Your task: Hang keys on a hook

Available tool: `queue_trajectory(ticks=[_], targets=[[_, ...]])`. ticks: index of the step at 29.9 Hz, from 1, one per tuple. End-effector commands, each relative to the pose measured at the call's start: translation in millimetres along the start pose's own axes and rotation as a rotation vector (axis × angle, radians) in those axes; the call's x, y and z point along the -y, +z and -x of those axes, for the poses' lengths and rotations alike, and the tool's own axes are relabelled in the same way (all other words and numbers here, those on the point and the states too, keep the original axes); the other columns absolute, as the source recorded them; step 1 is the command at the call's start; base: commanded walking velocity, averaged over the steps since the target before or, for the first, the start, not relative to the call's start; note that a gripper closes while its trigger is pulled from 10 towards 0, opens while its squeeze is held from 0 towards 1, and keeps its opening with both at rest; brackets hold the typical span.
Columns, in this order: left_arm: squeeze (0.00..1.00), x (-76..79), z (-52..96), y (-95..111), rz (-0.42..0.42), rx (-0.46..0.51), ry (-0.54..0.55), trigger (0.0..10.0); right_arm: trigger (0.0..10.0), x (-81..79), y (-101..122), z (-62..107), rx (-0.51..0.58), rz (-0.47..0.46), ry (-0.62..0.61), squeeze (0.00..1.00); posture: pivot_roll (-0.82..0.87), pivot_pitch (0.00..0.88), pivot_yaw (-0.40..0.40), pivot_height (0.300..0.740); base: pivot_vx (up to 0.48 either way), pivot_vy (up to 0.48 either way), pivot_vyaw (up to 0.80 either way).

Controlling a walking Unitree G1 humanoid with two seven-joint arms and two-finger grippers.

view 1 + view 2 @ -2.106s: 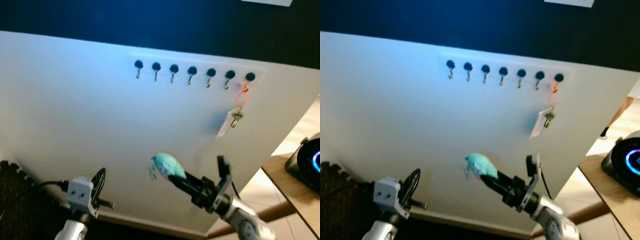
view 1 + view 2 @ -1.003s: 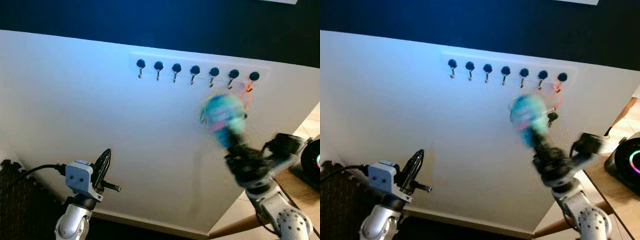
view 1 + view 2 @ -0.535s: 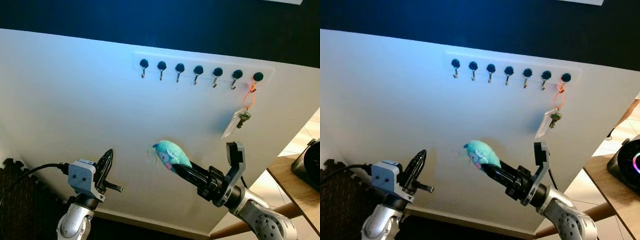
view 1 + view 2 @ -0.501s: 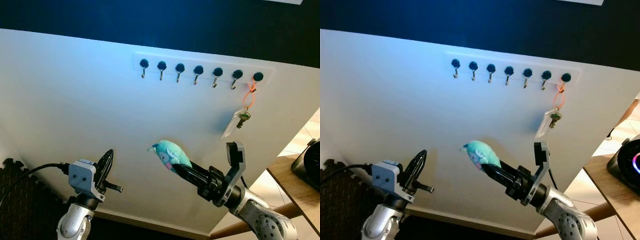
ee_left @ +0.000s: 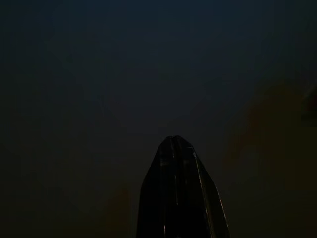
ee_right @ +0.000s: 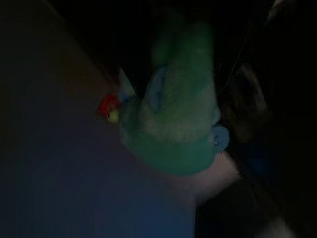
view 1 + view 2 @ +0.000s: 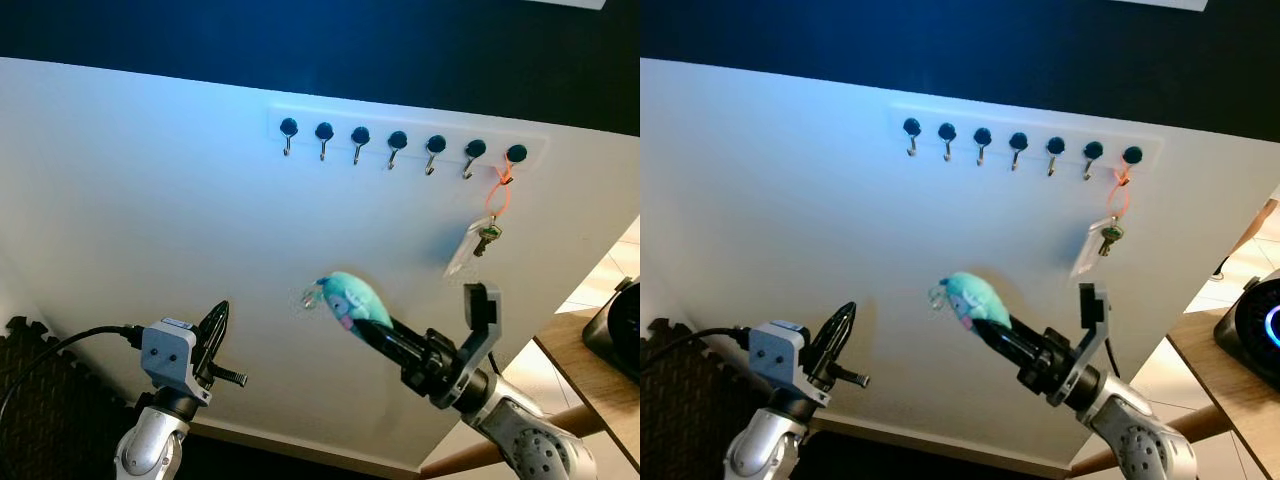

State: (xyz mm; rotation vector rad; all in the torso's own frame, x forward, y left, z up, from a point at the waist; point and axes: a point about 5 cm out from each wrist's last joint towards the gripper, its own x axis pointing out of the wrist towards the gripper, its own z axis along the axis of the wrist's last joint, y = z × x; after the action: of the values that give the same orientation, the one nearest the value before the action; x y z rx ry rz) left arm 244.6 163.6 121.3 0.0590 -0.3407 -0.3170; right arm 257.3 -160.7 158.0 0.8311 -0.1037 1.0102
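The plush keychain (image 7: pixel 352 297), pinched in the right gripper (image 7: pixel 372 322), has risen slightly toward 1 o'clock since half a second ago, beginning its approach to the hooks (image 7: pixel 397 142) at 12, while the left gripper (image 7: pixel 212 335) idles, fingers together.

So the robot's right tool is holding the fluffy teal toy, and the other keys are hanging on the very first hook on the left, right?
Not quite. The right tool does hold the teal toy, but the other keys hang by an orange loop from the last hook on the right, not the first on the left. The left eye view shows it.
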Motion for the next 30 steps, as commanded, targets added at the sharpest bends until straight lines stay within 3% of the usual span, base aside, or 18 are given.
queue_trajectory(ticks=[1, 2, 5, 11, 15, 16, 24, 30], targets=[[0.0, 5.6, 0.7, -2.6, 0.013, -0.016, -0.021, 10.0, 10.0, -3.2, 15.6, 5.7, 0.124, -0.076, 0.043, 0.0, 0.1, 0.073, -0.06, 0.74, 0.0, 0.0, 0.0], [0.0, 5.6, 0.7, -2.6, 0.013, -0.016, -0.021, 10.0, 10.0, -3.2, 15.6, 5.7, 0.124, -0.076, 0.043, 0.0, 0.1, 0.073, -0.06, 0.74, 0.0, 0.0, 0.0], [0.0, 6.1, 0.1, -2.5, 0.015, -0.015, -0.027, 10.0, 10.0, -7.4, 32.7, 13.6, 0.286, -0.137, 0.112, 0.0, 0.1, 0.07, -0.059, 0.74, 0.0, 0.0, 0.0], [0.0, 5.7, -0.7, -2.5, 0.014, -0.015, -0.03, 10.0, 10.0, -9.7, 43.8, 14.9, 0.368, -0.143, 0.145, 0.0, 0.1, 0.067, -0.056, 0.74, 0.0, 0.0, 0.0], [0.0, 5.7, -1.5, -2.4, 0.012, -0.014, -0.035, 10.0, 10.0, -14.5, 59.5, 13.2, 0.468, -0.148, 0.191, 0.0, 0.1, 0.062, -0.055, 0.74, 0.0, 0.0, 0.0], [0.0, 5.8, -2.1, -2.3, 0.01, -0.012, -0.038, 10.0, 10.0, -16.8, 70.5, 13.2, 0.539, -0.151, 0.226, 0.0, 0.1, 0.058, -0.054, 0.74, 0.0, 0.0, 0.0], [0.0, 6.3, -2.9, -1.8, 0.007, -0.01, -0.042, 10.0, 10.0, -19.1, 84.8, 8.8, 0.591, -0.141, 0.258, 0.0, 0.1, 0.059, -0.054, 0.74, 0.0, 0.0, 0.0], [0.0, 5.9, -2.6, -1.5, 0.003, -0.011, -0.043, 10.0, 10.0, -12.0, 92.1, 6.0, 0.627, -0.118, 0.215, 0.0, 0.11, 0.06, -0.056, 0.74, 0.0, 0.0, 0.0]])
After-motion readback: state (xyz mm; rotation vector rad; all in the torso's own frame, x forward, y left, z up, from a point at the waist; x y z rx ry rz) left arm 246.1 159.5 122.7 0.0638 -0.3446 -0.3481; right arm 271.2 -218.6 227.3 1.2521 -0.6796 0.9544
